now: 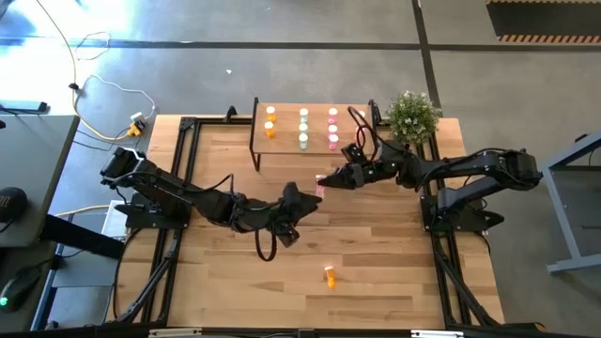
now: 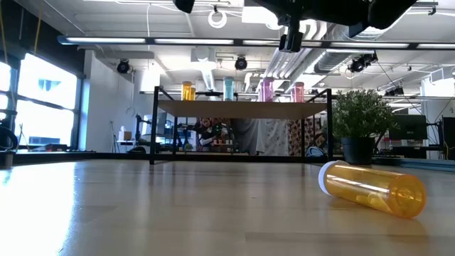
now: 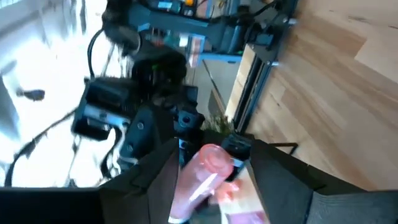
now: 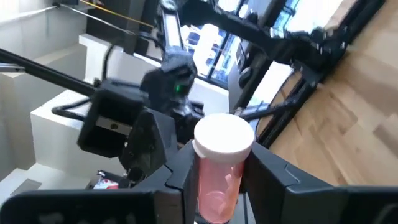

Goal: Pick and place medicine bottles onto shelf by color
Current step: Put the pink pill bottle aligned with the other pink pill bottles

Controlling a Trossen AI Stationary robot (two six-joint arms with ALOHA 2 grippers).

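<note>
A pink bottle [image 1: 320, 184] with a white cap hangs in the air over the table's middle, between both grippers. My left gripper [image 1: 308, 194] comes at it from the table's left, my right gripper [image 1: 329, 178] from the right. In the right wrist view the bottle [image 3: 205, 180] [image 4: 217, 180] fills the gap between that arm's own fingers. The shelf [image 1: 286, 141] stands at the far edge and carries upright orange [image 1: 270, 120], green [image 1: 303, 127] and pink [image 1: 332, 127] bottles. One orange bottle [image 1: 330, 275] lies on its side near the front edge. My left gripper [image 3: 208, 186] has the pink bottle's body [image 3: 193, 193] between its two part-open fingers, not gripped. It comes level from the table's left, fingers across the bottle. The bottle's bottom end points toward the table's front. It is lifted clear. My right gripper [image 4: 221, 180] has the pink body just below the cap [image 4: 214, 171] between its two fingers. It comes level from the table's right, fingers across the bottle. The white cap [image 4: 224, 134] sticks out beside the fingers toward the shelf.
A potted plant [image 1: 411, 115] stands right of the shelf at the far right corner. In the low view the lying orange bottle [image 2: 373, 188] is close to the camera, with the shelf [image 2: 242, 108] and plant [image 2: 361, 128] behind. Black frame rails [image 1: 183, 169] run along both table sides.
</note>
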